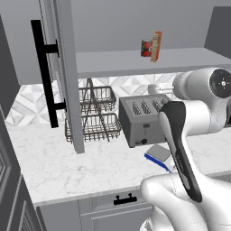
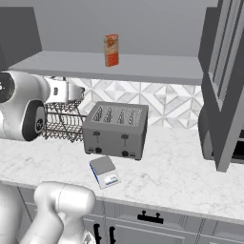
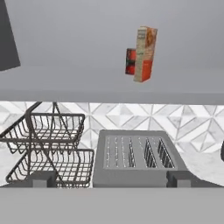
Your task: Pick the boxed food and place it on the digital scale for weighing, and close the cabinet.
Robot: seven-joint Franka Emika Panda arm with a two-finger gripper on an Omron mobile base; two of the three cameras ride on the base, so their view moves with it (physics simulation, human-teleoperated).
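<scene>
Boxed food stood upright on the open cabinet shelf, a red can just beside it. Below, digital scale lay before the toaster. Gripper fingers stood apart, empty, well below the shelf.

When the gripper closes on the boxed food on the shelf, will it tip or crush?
The boxed food is tall and narrow, standing upright, so a nudge probably tips it. It looks like thin card, likely light. The red can close behind may get knocked.
</scene>
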